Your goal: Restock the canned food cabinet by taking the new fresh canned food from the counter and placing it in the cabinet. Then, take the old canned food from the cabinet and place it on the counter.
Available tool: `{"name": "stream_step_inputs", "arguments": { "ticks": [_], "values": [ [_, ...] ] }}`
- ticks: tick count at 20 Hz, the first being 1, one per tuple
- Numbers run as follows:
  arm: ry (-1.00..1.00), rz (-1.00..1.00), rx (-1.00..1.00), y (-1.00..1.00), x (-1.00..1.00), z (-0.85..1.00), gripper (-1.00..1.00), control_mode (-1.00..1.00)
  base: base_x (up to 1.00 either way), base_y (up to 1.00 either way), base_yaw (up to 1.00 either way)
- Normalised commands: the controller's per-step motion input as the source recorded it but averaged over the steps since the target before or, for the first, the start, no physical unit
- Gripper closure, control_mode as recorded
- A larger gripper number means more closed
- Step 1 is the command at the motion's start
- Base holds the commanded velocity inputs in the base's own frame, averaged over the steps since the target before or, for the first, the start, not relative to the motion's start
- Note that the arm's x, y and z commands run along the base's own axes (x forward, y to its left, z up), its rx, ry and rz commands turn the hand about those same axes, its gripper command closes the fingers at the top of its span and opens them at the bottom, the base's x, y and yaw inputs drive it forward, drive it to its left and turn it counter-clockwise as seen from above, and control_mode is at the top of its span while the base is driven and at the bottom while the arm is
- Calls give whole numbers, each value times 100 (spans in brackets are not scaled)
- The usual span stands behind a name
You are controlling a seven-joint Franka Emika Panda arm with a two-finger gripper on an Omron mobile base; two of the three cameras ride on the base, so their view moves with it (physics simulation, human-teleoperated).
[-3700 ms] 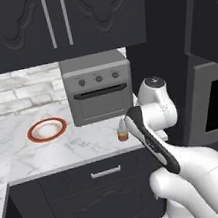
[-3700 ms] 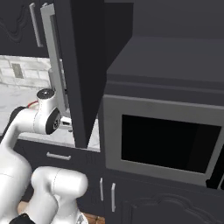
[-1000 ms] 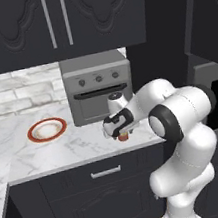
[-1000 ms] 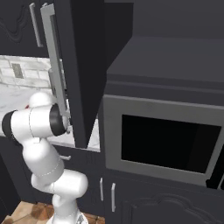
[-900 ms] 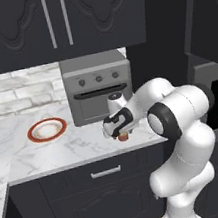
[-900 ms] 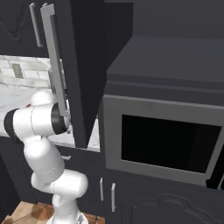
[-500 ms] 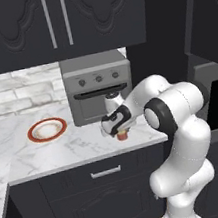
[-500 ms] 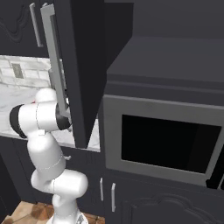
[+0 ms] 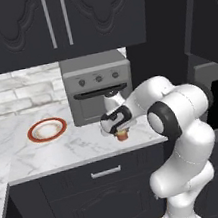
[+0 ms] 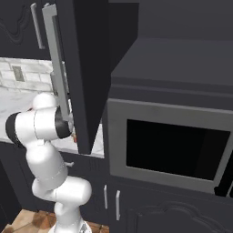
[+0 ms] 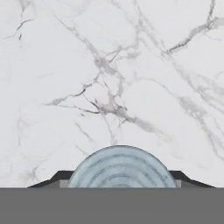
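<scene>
From the left I see a red-rimmed plate [image 9: 47, 130] at nine o'clock of my gripper [image 9: 121, 133], whose jaws pinch the new fresh canned food [image 9: 122, 136] standing on the counter [image 9: 63, 152], toaster oven [image 9: 99, 92] at twelve.

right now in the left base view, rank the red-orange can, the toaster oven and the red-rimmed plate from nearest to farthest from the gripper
1. The red-orange can: directly under the gripper, between its fingers, on the counter near the front edge.
2. The toaster oven: just behind the gripper, against the back wall.
3. The red-rimmed plate: farthest, off to the left in the view, on the marble.
</scene>
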Motion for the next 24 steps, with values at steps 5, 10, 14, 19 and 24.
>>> {"name": "stream_step_inputs", "arguments": {
  "ticks": [5,10,14,19,24],
  "values": [
    [-21,0,2,0,-99,71,100,-100,0,0,0],
    [-28,0,2,0,-100,99,100,-100,0,0,0],
    [-19,0,2,0,-100,100,100,-100,0,0,0],
    [-9,0,5,0,-100,100,100,-100,0,0,0],
    [0,1,5,0,-100,100,100,-100,0,0,0]
  ]
}}
